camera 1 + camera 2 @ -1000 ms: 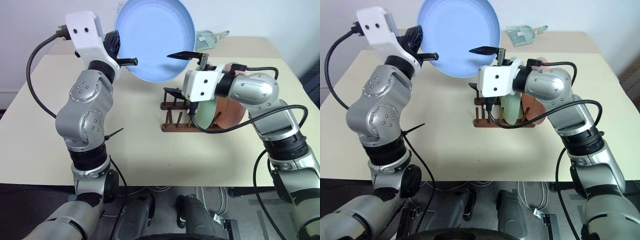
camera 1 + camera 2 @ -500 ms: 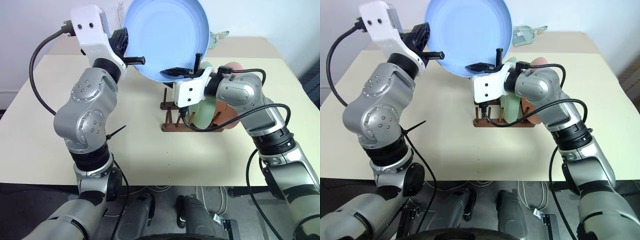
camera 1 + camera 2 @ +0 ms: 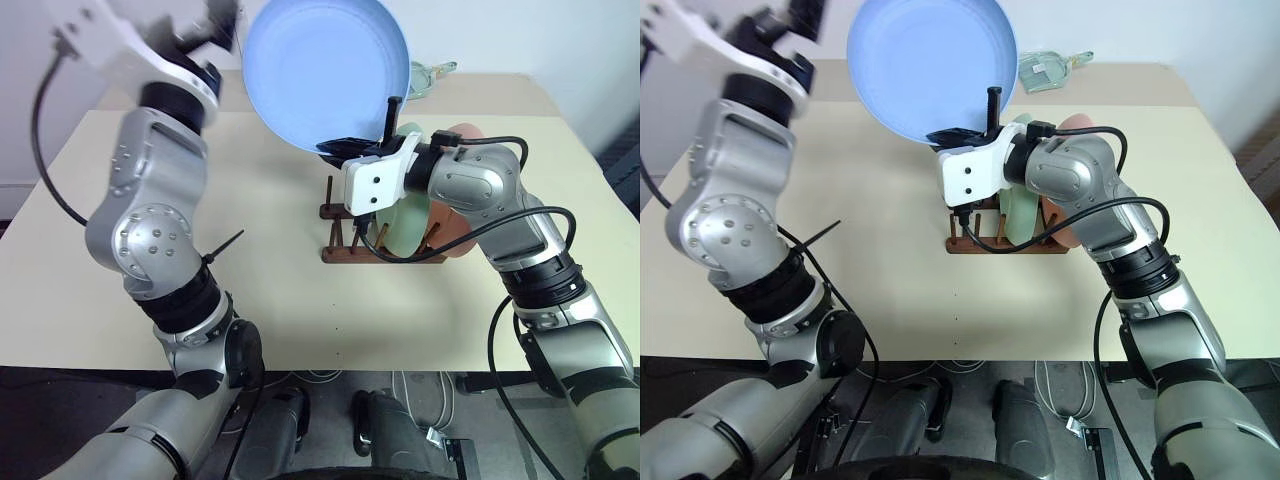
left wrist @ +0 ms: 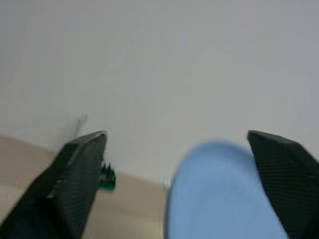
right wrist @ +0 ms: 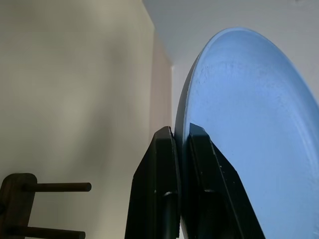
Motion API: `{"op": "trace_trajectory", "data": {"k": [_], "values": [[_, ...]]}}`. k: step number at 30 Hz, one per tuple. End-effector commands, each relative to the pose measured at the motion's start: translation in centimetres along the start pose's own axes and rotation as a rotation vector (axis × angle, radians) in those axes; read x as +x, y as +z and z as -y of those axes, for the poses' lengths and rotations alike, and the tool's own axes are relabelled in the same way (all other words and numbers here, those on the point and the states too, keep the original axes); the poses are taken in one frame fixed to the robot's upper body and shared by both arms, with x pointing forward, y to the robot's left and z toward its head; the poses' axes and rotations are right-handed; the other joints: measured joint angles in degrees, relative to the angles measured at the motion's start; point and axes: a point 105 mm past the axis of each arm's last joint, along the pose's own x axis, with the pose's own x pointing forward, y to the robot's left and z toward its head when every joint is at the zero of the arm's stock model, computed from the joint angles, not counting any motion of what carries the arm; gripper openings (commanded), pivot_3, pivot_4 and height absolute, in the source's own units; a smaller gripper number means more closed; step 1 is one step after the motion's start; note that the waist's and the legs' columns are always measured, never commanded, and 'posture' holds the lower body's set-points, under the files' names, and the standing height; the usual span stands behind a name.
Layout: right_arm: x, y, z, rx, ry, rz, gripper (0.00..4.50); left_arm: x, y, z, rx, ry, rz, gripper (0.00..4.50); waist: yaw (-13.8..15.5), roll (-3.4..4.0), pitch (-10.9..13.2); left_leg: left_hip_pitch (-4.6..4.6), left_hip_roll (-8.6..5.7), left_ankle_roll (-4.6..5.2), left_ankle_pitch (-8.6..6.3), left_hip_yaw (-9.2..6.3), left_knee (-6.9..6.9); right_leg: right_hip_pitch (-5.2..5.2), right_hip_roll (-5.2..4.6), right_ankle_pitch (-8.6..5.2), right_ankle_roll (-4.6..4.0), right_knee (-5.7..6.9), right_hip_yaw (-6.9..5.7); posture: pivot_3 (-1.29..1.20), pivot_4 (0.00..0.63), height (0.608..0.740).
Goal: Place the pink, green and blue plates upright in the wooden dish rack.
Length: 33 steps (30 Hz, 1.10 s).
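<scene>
Table (image 3: 270, 290): holds the wooden dish rack (image 3: 345, 245) near its middle.
Blue plate (image 3: 325, 70): held upright above the rack.
Green plate (image 3: 408, 222) and pink plate (image 3: 462, 225): standing in the rack.
Right gripper (image 5: 182, 164): clamped on the blue plate's lower rim.
Left gripper (image 4: 174, 164): fingers spread wide, holding nothing, beside the plate.

A cream table (image 3: 270, 290) carries the wooden dish rack (image 3: 345, 250) near its middle; a pale green packet (image 3: 1045, 70) lies at its far edge.
</scene>
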Motion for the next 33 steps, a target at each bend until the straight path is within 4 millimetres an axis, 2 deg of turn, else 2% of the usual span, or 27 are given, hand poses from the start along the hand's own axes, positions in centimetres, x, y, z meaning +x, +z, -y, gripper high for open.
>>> {"op": "trace_trajectory", "data": {"k": [1, 5, 7, 9, 12, 15, 18, 23, 26, 29, 33], "values": [[-0.6, 1.2, 2.8, -0.008, -0.113, 0.054, 0.00, 0.0, 3.4, -1.5, 0.034, 0.044, 0.150, 4.47, -0.06, 0.00, 0.00, 0.01, 0.00, -0.01, 0.00, 0.00, 0.00, 0.00, 0.00, 0.01, -0.01, 0.00, 0.01, 0.00, 0.150, 0.740], [-1.0, 2.7, 5.1, 0.085, -0.213, 0.146, 0.00, -0.4, 4.2, -4.6, 0.195, 0.087, 0.157, 4.47, -0.23, 0.01, 0.00, 0.06, 0.08, -0.05, 0.05, 0.03, -0.04, 0.00, 0.12, 0.06, -0.10, 0.01, 0.08, 0.00, 0.150, 0.740], [-1.5, 3.6, 6.5, 0.197, -0.271, 0.211, 0.00, -0.7, 3.4, -6.4, 0.321, 0.107, 0.093, 4.47, -0.48, 0.02, 0.00, 0.10, 0.16, -0.07, 0.06, 0.02, -0.06, 0.00, 0.19, 0.10, -0.15, 0.01, 0.12, 0.00, 0.150, 0.740], [-2.6, 5.0, 8.2, 0.346, -0.326, 0.317, 0.00, -1.7, 1.6, -8.5, 0.510, 0.092, -0.023, 4.47, -0.83, 0.03, 0.00, 0.10, 0.20, -0.03, 0.13, 0.02, -0.09, -0.03, 0.25, 0.13, -0.22, 0.01, 0.15, 0.00, 0.150, 0.740], [-4.1, 6.7, 9.1, 0.596, -0.335, 0.459, 0.00, -4.2, -2.1, -9.3, 0.593, -0.073, -0.210, 4.47, -1.23, 0.06, -0.01, 0.11, 0.23, -0.02, 0.15, -0.02, -0.16, -0.06, 0.42, 0.17, -0.28, 0.02, 0.54, 0.00, 0.150, 0.740], [-5.2, 7.5, 9.0, 0.843, -0.318, 0.546, 0.00, -7.5, -5.8, -8.7, 0.652, -0.272, -0.378, 4.47, -1.40, 0.07, -0.01, 0.10, 0.25, 0.11, -0.07, -0.07, -0.19, -0.09, 0.52, 0.20, -0.35, -0.03, 0.76, 0.00, 0.150, 0.740], [-5.6, 7.0, 8.4, 1.132, -0.329, 0.588, 0.00, -10.8, -8.6, -8.6, 0.567, -0.386, -0.525, 4.47, -1.46, 0.10, -0.04, 0.10, 0.39, 0.19, -0.13, -0.06, -0.23, -0.19, 0.55, 0.21, -0.58, -0.04, 0.81, 0.00, 0.150, 0.740], [-5.4, 6.6, 6.8, 1.508, -0.330, 0.616, 0.00, -14.7, -11.6, -8.2, 0.485, -0.513, -0.679, 4.47, -1.50, 0.21, -0.07, 0.12, 0.60, 0.03, -0.02, -0.03, -0.46, -0.36, 0.74, 0.31, -0.93, -0.02, 0.96, 0.00, 0.150, 0.740], [-5.1, 6.1, 5.8, 1.704, -0.338, 0.603, 0.00, -15.6, -12.4, -8.3, 0.469, -0.531, -0.712, 4.47, -1.55, 0.22, -0.07, 0.24, 0.63, -0.21, 0.19, 0.02, -0.93, -0.52, 0.75, 0.36, -1.02, -0.04, 1.05, 0.00, 0.150, 0.740], [-5.1, 6.7, 5.5, 1.764, -0.317, 0.612, 0.00, -15.8, -12.6, -8.5, 0.457, -0.528, -0.714, 4.47, -1.55, 0.23, -0.06, 0.27, 0.74, -0.17, 0.32, 0.02, -1.04, -0.57, 0.82, 0.34, -1.10, -0.02, 1.05, 0.00, 0.150, 0.740], [-4.6, 7.5, 4.2, 1.910, -0.279, 0.595, 0.00, -15.8, -13.0, -9.3, 0.469, -0.502, -0.714, 4.47, -1.72, 0.27, -0.09, 0.28, 0.75, -0.14, 0.33, 0.03, -1.08, -0.56, 0.83, 0.33, -1.10, -0.05, 1.05, 0.00, 0.150, 0.740]]}}
